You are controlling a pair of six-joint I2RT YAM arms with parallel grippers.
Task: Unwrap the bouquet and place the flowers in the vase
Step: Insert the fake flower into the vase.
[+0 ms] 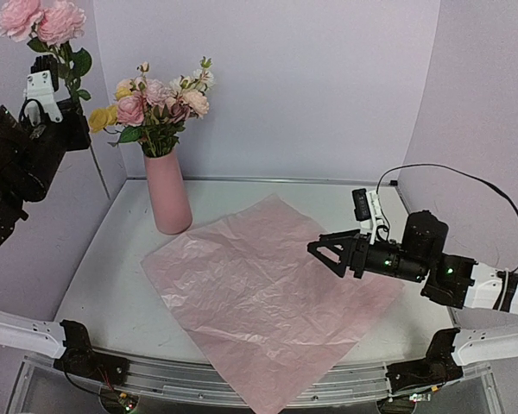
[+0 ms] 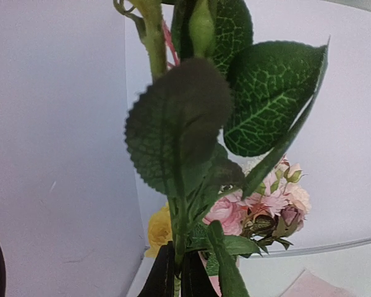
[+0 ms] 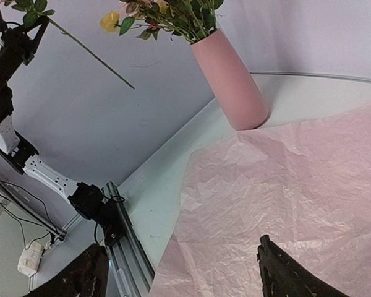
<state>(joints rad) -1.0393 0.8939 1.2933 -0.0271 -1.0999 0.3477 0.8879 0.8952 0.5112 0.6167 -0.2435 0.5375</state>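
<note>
Most of the flowers (image 1: 160, 97) already down in the vase (image 1: 167, 194), with pink, cream and yellow heads fanned out above the rim. Standing upright on the table (image 1: 104, 285), below and ahead of the left jaws and well apart from them.

Now up to the left gripper (image 1: 59, 76): pinched fully closed on 1 more stem (image 1: 69, 62), gripping the thin green stalk. 2 big pink blooms (image 1: 41, 19) just above the grip, broad veined leaves crowding right over the fingers (image 2: 164, 275), and a long bare stalk trailing out the other side. Held high, touching nothing but those jaws.

Across to the right gripper (image 1: 328, 259): spread wide, with nothing between the jaws and nothing touched. Hovering low over the pink paper sheet (image 1: 259, 293), unwrapped and spread crinkled and flat beneath and ahead of the jaws, 1 corner drooping past the near table edge.

Vase again, from that side: ahead and left of the open right jaws, well apart, just beside the sheet's far corner. Cannot tell whether touching it.
</note>
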